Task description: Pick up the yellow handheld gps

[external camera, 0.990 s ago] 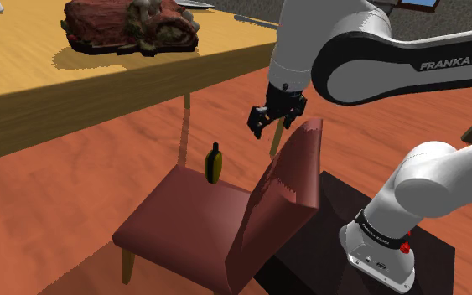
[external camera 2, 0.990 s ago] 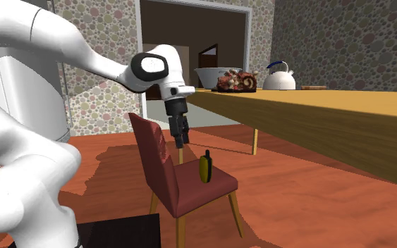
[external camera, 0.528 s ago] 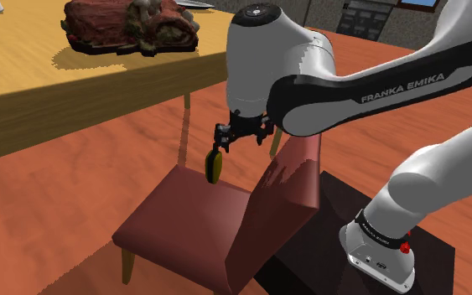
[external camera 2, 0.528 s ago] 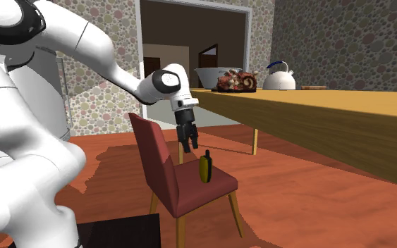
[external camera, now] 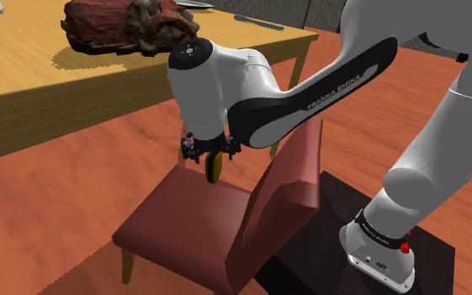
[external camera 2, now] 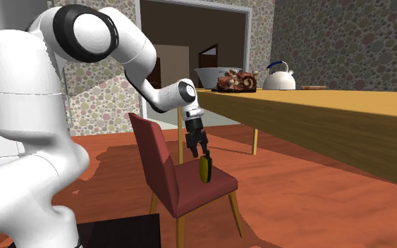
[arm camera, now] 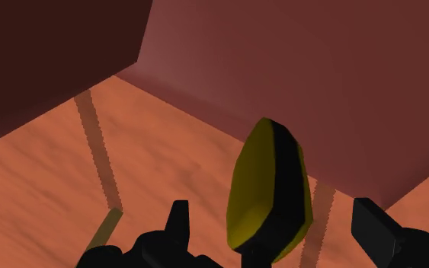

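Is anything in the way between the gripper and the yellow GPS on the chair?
Nothing visible. The open gripper straddles the yellow handheld GPS, which stands upright on the red chair seat, with a finger on either side and neither touching it.

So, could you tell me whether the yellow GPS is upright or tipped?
Upright: the GPS stands on end on the chair seat, fingers apart beside it.

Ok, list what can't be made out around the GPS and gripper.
Shoulder view: the GPS top, covered by the gripper and arm.
Wrist view: the GPS's near end, cut off by the picture's edge.
Second exterior view: any screen or buttons on the GPS, too small.
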Robot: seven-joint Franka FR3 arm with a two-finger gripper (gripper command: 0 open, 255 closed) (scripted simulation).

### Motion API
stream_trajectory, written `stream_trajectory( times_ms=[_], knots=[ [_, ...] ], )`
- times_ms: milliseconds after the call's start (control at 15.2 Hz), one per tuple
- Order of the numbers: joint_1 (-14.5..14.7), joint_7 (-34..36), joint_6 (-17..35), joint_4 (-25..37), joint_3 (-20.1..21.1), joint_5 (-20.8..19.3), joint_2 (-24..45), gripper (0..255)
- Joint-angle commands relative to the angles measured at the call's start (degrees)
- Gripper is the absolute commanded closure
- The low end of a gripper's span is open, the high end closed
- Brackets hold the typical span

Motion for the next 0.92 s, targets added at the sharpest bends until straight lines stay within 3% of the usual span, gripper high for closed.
stream_trajectory(
  times_ms=[0, 396, 462, 858],
  knots=[
    [0.93, 2.59, 0.28, 0.19, -0.54, -2.62, 2.49, 0],
    [2.31, 5.66, 1.91, -0.9, -1.79, -6.04, 5.65, 0],
    [2.38, 5.75, 1.88, -0.84, -1.84, -6.17, 5.79, 255],
    [2.32, 5.72, 2.0, -0.93, -1.9, -6.24, 5.81, 255]
  ],
)
